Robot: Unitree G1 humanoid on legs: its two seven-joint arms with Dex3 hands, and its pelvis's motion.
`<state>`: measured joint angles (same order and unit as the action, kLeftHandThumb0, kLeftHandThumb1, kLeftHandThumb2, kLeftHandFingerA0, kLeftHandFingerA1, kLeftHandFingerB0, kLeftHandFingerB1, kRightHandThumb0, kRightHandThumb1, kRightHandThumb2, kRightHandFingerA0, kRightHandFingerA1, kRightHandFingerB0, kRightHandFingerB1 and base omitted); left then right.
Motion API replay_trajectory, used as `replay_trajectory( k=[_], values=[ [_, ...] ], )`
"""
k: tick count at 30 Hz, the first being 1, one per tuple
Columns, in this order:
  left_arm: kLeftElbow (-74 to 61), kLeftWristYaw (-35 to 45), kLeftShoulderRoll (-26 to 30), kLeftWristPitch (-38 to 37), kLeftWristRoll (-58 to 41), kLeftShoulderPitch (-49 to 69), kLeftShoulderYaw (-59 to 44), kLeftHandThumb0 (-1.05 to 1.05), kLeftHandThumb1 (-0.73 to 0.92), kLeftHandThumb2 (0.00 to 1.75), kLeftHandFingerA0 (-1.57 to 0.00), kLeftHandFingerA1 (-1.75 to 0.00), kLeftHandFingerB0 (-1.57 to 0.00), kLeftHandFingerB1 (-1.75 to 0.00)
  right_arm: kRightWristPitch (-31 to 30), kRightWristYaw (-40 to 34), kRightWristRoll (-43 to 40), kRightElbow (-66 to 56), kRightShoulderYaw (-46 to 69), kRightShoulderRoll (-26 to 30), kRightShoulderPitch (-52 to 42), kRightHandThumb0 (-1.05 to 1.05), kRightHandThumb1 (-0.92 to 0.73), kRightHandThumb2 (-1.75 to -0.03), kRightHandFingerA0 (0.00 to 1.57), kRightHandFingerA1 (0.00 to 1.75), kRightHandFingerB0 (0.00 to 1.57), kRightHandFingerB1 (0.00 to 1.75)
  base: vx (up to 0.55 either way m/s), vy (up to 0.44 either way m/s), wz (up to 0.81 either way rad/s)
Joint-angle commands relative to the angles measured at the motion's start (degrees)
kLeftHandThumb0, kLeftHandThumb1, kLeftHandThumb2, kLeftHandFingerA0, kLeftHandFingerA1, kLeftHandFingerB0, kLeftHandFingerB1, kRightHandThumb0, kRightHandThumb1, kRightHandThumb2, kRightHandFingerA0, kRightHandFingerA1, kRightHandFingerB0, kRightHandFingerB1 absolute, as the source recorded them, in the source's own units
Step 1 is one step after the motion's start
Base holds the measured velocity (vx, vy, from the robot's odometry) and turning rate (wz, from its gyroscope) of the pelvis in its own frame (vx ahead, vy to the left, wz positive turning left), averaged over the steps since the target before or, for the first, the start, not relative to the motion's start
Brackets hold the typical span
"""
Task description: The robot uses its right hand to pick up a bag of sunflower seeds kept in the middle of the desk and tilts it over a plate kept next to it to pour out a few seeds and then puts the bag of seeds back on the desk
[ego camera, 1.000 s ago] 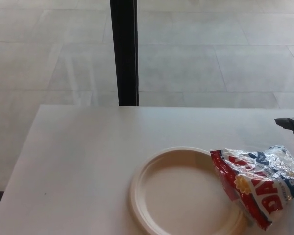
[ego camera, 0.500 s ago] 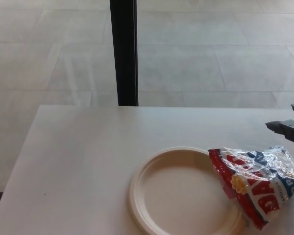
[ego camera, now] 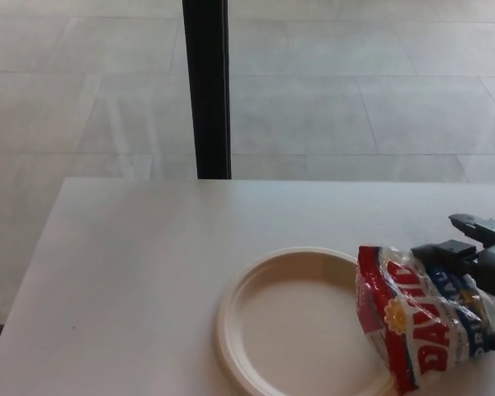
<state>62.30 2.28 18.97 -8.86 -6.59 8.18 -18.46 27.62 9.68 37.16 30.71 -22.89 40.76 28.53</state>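
Note:
The bag of sunflower seeds (ego camera: 412, 318), red, white and blue with shiny foil, stands tipped up at the right rim of the cream plate (ego camera: 228, 330), its lower left corner over the rim. My right hand (ego camera: 485, 266) comes in from the right edge and is spread open around the bag's right side. One finger lies across the bag's top and another dark part shows below it. A further finger (ego camera: 478, 223) sticks out behind, clear of the bag. No seeds show on the plate. The left hand is out of view.
The white desk (ego camera: 132, 272) runs to a far edge, with tiled floor beyond it. A black vertical post (ego camera: 206, 87) stands behind that far edge. The desk's left edge slants down toward the lower left corner.
My right hand has moved in from the right edge and is spread open around the bag's right side. The bag has tipped up further and bunched narrower.

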Motion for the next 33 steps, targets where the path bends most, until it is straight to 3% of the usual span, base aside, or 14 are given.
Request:
replay_trajectory(
  k=[1, 7, 11, 12, 13, 14, 20, 24, 25, 26, 28, 29, 30, 33],
  values=[
    [0.60, 0.65, -0.51, -1.04, -2.73, -0.36, -2.64, -0.61, 0.60, 0.98, -0.38, -0.78, -0.28, -0.66, -2.28, 2.42, -0.13, 2.66, 0.27, -0.41, 0.01, -0.37, -0.37, -0.66, 0.00, 0.00, 0.03, 0.12, 0.00, 0.000, 0.00],
    [0.12, 1.06, -1.28, -0.82, -2.68, -3.43, -4.41, -0.60, 0.71, 0.81, -0.35, -0.82, -0.28, -0.66, -4.70, 3.28, -1.89, 5.41, 2.32, -0.93, 0.83, -0.39, -0.38, -0.66, 0.00, 0.00, 0.04, 0.15, 0.00, 0.000, 0.00],
    [-1.50, 1.16, -1.46, -0.03, -2.00, -3.13, -2.71, -0.68, 0.58, 1.02, -0.37, -0.77, -0.28, -0.66, -4.99, 3.18, -3.11, 6.39, 3.45, -1.79, 0.65, -0.40, -0.38, -0.67, 0.00, 0.01, 0.04, 0.16, 0.00, 0.000, 0.00],
    [-0.94, 1.90, -1.63, 0.07, -3.19, -3.41, -3.50, -0.64, 0.67, 0.82, -0.34, -0.82, -0.27, -0.65, -5.20, 2.76, -3.04, 6.61, 3.60, -2.06, 0.56, -0.42, -0.41, -0.68, 0.00, 0.00, 0.08, 0.16, 0.00, 0.000, 0.00],
    [-1.00, 1.85, -1.91, 0.56, -3.93, -3.57, -3.96, -0.61, 0.59, 1.02, -0.40, -0.78, -0.30, -0.66, -6.09, 2.93, -3.43, 6.63, 4.00, -2.58, 0.32, -0.44, -0.40, -0.71, 0.00, 0.07, 0.04, 0.21, 0.00, 0.000, 0.00],
    [0.05, 2.11, -1.72, 0.08, -3.72, -3.74, -3.83, -0.60, 0.70, 0.82, -0.39, -0.84, -0.29, -0.66, -6.43, 3.06, -4.01, 6.91, 4.51, -3.15, 0.09, -0.43, -0.39, -0.72, 0.00, 0.14, 0.02, 0.23, 0.00, 0.000, 0.00],
    [1.11, 1.68, -1.72, -1.21, -3.41, -3.19, -3.78, -0.50, 0.72, 0.84, -0.41, -0.84, -0.33, -0.68, -6.28, 4.01, -5.08, 7.07, 4.58, -5.49, -0.64, -0.40, -0.53, -0.60, 0.05, 0.42, 0.05, 0.22, 0.00, 0.000, 0.00],
    [3.70, 1.07, -1.47, -1.64, -2.93, -4.47, -3.52, -0.52, 0.73, 0.83, -0.43, -0.83, -0.31, -0.66, -4.75, 3.34, -5.14, 6.34, 4.10, -6.42, -1.02, -0.44, -0.48, -0.67, 0.07, 0.48, 0.04, 0.28, 0.00, 0.000, 0.00],
    [3.71, 1.24, -1.58, -1.36, -3.49, -4.62, -3.95, -0.54, 0.73, 0.83, -0.41, -0.84, -0.30, -0.66, -4.38, 3.33, -5.27, 6.15, 4.01, -6.66, -1.13, -0.30, -0.51, -0.98, 0.00, 0.52, 0.00, 0.52, 0.00, 0.000, 0.00],
    [3.80, 1.08, -1.64, -1.13, -3.64, -4.82, -4.04, -0.53, 0.74, 0.82, -0.44, -0.87, -0.32, -0.67, -4.32, 3.56, -5.35, 5.60, 3.75, -7.30, -1.35, -0.45, -0.49, -0.67, 0.08, 0.50, 0.04, 0.29, 0.00, 0.000, 0.00],
    [3.33, 1.04, -1.63, -1.47, -3.26, -4.55, -3.66, -0.54, 0.73, 0.84, -0.44, -0.87, -0.32, -0.68, -3.93, 3.85, -5.54, 5.70, 3.70, -7.51, -1.38, -0.41, -0.54, -0.59, 0.09, 0.48, 0.05, 0.28, 0.00, 0.000, 0.00],
    [2.78, 0.99, -1.64, -1.34, -3.12, -4.32, -3.47, -0.54, 0.73, 0.84, -0.44, -0.85, -0.32, -0.67, -4.55, 4.79, -6.13, 5.25, 3.94, -7.70, -1.61, -0.31, -0.52, -1.00, 0.00, 0.52, 0.01, 0.53, 0.00, 0.000, 0.00],
    [2.83, 1.21, -1.95, -1.75, -3.46, -4.25, -3.73, -0.55, 0.73, 0.84, -0.44, -0.86, -0.32, -0.68, -4.88, 5.24, -6.16, 4.68, 4.05, -7.60, -1.64, -0.45, -0.51, -0.67, 0.12, 0.51, 0.04, 0.29, 0.00, 0.000, 0.00],
    [3.10, 2.48, -2.13, -2.92, -3.99, -3.68, -4.23, -0.56, 0.75, 0.84, -0.36, -0.80, -0.27, -0.65, -3.81, 5.47, -6.73, 6.24, 4.25, -7.31, -1.91, -0.38, -0.56, -0.57, 0.29, 0.56, 0.04, 0.32, 0.00, 0.000, 0.00]
  ],
)
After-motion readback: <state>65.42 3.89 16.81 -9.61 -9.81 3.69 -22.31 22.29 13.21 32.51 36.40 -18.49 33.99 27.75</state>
